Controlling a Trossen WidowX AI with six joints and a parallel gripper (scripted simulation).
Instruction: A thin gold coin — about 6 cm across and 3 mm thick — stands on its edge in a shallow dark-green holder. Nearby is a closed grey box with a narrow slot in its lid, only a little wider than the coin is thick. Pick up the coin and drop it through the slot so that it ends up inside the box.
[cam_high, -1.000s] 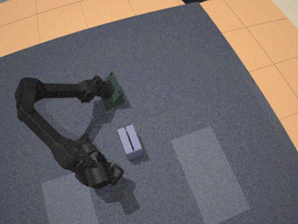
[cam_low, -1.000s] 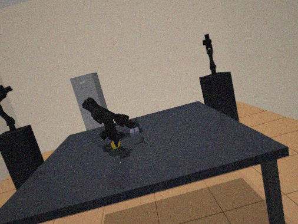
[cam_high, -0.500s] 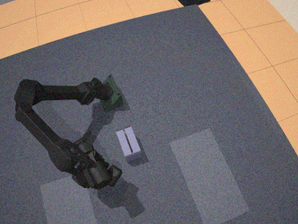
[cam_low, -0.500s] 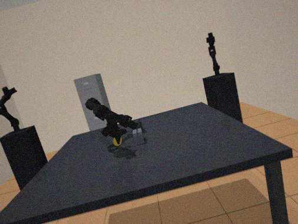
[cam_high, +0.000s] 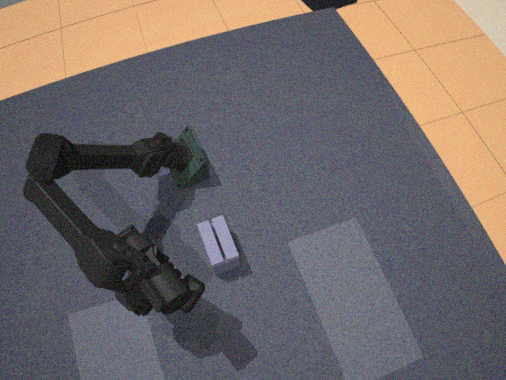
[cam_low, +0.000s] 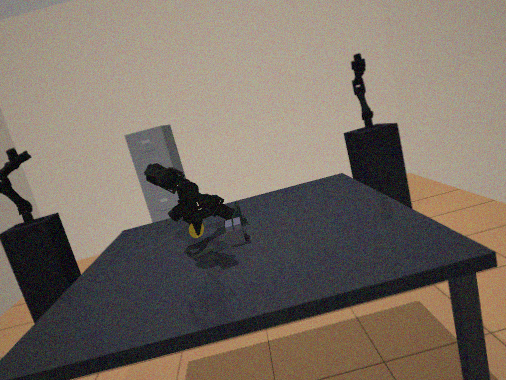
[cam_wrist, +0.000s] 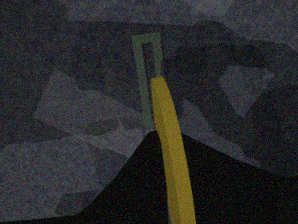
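My gripper (cam_low: 198, 231) (cam_wrist: 161, 139) is shut on the gold coin (cam_low: 192, 232) (cam_wrist: 172, 145). The coin is on edge, its rim toward the wrist camera, raised above the table. The dark-green holder (cam_wrist: 141, 80) lies below it in the wrist view, its narrow slot showing beyond the coin's far end. The coin's near end runs out of the wrist view. The closed grey box (cam_high: 227, 242) (cam_low: 232, 223) stands beside the gripper, its narrow slot running lengthwise along the lid. In the top view the arm hides the coin and holder.
The arm's green base plate (cam_high: 199, 171) is beyond the box on the dark table (cam_high: 300, 125) (cam_low: 310, 250). The arm's elbow arches out to the left in the top view. Two pale rectangles (cam_high: 355, 300) (cam_high: 117, 345) show on the table. Two pedestals with other arms stand behind the table.
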